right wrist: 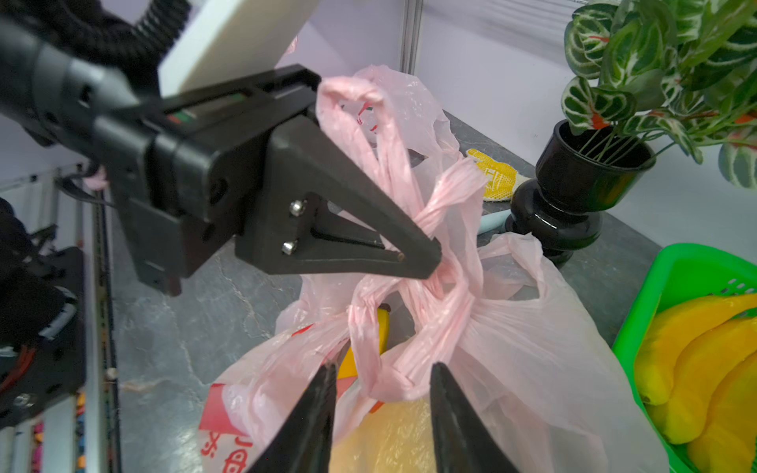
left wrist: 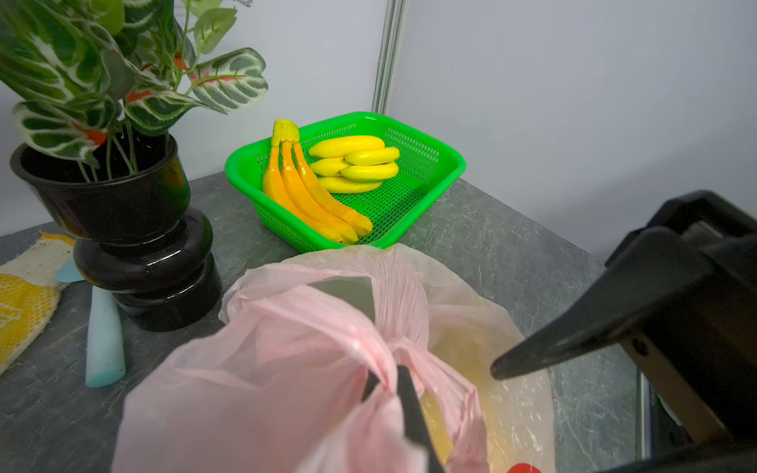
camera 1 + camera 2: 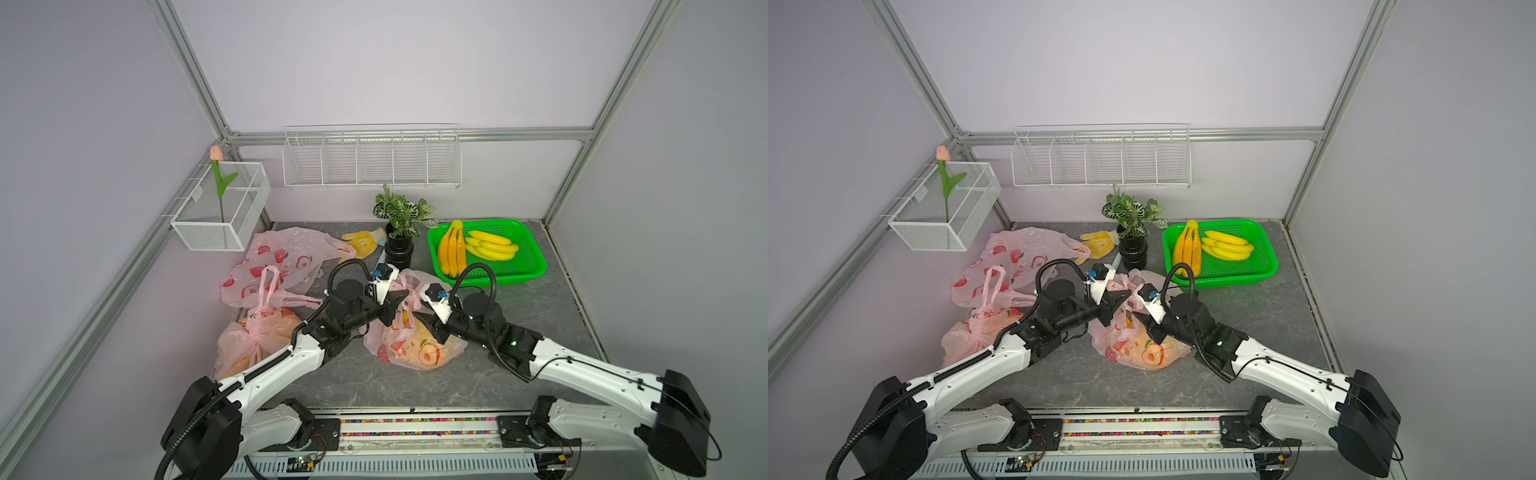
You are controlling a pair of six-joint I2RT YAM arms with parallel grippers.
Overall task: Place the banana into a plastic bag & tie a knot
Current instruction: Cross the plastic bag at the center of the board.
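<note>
Banana (image 1: pixel 383 327): inside the pink plastic bag (image 3: pixel 397 353), centre of frame in both top views, on the worktop (image 3: pixel 540 316). Only a yellow end shows at the bag mouth, pointing up toward the crossed handles (image 1: pixel 450 286). The rest is a yellow blur through the film, so I cannot tell its long axis.

Red printed characters (image 1: pixel 229 450) on the bag, too creased to read; a peach print (image 3: pixel 429 353) beside them.

My left pincer (image 1: pixel 428 262) is clamped together on the twisted handle (image 1: pixel 450 192). My right pincer (image 1: pixel 383 387) stands apart, a handle loop (image 1: pixel 364 340) between its jaws.

Above the bag in frame: black plant pot (image 3: pixel 399 249). To its right, a green basket (image 3: pixel 536 270) of spare bananas (image 3: pixel 490 245). Left of frame: tied bag (image 3: pixel 253 336), loose bag (image 3: pixel 282 253), yellow glove (image 3: pixel 365 241).
</note>
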